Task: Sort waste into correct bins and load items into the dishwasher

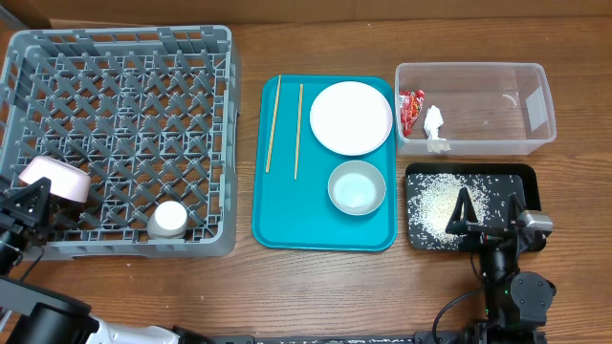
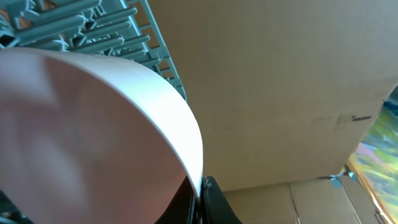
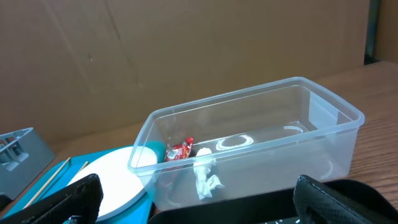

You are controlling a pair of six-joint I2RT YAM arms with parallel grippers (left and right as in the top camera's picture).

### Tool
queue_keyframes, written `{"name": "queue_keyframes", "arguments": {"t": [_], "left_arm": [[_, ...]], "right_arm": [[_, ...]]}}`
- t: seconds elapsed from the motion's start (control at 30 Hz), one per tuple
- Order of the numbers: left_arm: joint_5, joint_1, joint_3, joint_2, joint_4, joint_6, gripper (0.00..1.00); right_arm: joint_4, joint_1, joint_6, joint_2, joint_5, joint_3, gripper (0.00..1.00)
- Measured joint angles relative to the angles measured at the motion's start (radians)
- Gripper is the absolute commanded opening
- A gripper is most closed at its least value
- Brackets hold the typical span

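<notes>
My left gripper is shut on the rim of a pale bowl at the front left of the grey dish rack; in the left wrist view the bowl fills the lower left of the frame, with its rim pinched between the fingers. A white cup stands in the rack's front. The white plate, a second bowl and two chopsticks lie on the teal tray. The red wrapper and the tissue lie in the clear tub. Rice lies in the black tray. My right gripper is open over it.
A brown cardboard wall stands behind the table in both wrist views. In the right wrist view the clear tub holds the wrapper and tissue, with the plate to its left.
</notes>
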Motion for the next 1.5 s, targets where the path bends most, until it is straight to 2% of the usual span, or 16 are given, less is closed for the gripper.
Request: {"name": "queue_keyframes", "arguments": {"t": [0.03,0.07,0.13,0.3,0.47,0.9,1.0,1.13,1.23,1.37,1.47,1.5], "left_arm": [[0.001,0.0,0.0,0.0,0.0,0.0,0.07],[0.003,0.0,0.0,0.0,0.0,0.0,0.17],[0.003,0.002,0.0,0.0,0.002,0.003,0.28],[0.003,0.018,-0.004,0.0,0.003,0.0,0.43],[0.015,0.033,-0.004,0.0,0.003,-0.008,0.49],[0.024,-0.014,-0.004,-0.022,-0.012,-0.008,0.49],[-0.094,-0.091,0.001,-0.108,-0.038,-0.017,0.49],[-0.368,-0.253,0.089,-0.257,-0.134,-0.035,0.55],[-0.604,-0.421,0.195,-0.344,-0.185,-0.04,0.61],[-0.991,-0.691,0.293,-0.393,-0.205,-0.053,0.65],[-1.267,-0.843,0.299,-0.378,-0.232,-0.108,0.63],[-1.342,-0.873,0.299,-0.365,-0.248,-0.128,0.59]], "right_arm": [[0.0,0.0,0.0,0.0,0.0,0.0,1.0],[0.0,0.0,0.0,0.0,0.0,0.0,1.0],[0.0,0.0,0.0,0.0,0.0,0.0,1.0],[0.0,0.0,0.0,0.0,0.0,0.0,1.0],[0.0,0.0,0.0,0.0,0.0,0.0,1.0],[0.0,0.0,0.0,0.0,0.0,0.0,1.0],[0.0,0.0,0.0,0.0,0.0,0.0,1.0],[0.0,0.0,0.0,0.0,0.0,0.0,1.0],[0.0,0.0,0.0,0.0,0.0,0.0,1.0],[0.001,0.0,0.0,0.0,0.0,0.0,1.0],[0.0,0.0,0.0,0.0,0.0,0.0,1.0],[0.0,0.0,0.0,0.0,0.0,0.0,1.0]]}}
